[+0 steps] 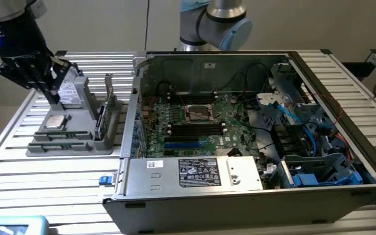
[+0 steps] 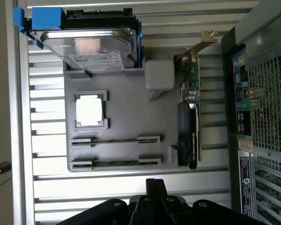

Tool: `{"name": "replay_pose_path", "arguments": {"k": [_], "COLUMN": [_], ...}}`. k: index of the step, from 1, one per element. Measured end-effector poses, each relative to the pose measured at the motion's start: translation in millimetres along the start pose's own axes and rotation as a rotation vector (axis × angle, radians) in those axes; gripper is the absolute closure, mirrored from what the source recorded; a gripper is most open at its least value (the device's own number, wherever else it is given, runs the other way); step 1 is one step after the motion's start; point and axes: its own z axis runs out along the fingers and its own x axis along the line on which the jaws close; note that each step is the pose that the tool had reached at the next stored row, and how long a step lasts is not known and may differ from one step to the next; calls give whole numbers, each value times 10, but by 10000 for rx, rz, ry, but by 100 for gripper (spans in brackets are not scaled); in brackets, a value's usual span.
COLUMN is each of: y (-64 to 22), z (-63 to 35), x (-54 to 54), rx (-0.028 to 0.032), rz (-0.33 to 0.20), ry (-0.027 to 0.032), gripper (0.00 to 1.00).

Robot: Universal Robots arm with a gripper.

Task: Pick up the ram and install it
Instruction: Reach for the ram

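One ram [image 2: 114,162] stands on edge in the tray [image 2: 126,117], in the end slot farthest from the hard drive [image 2: 91,44]. Its long side runs along that tray edge. One gripper [image 2: 150,199] hangs above, seemingly holding nothing. Its fingers are together. Two slots, two ram sticks.

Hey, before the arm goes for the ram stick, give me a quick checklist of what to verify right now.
1. Ram seated in the grey holder: ok.
2. Gripper lined up over the ram: not ok, it hangs above the holder near the ram slots.
3. Computer case open: ok.
4. Motherboard exposed from above: ok.
5. Memory slots free: ok.
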Motion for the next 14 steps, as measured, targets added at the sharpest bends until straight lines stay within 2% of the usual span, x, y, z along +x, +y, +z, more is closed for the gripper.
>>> {"name": "replay_pose_path", "arguments": {"k": [3,5,9,11,14], "y": [-9,-11,27,54,65], "z": [5,10,29,43,60], "x": [121,185,270,305,355], "rx": [53,110,346,434,457], "rz": [-3,-7,-33,-39,-42], "ry": [-3,-8,-22,-30,-31], "gripper": [89,89,89,89,89]}}
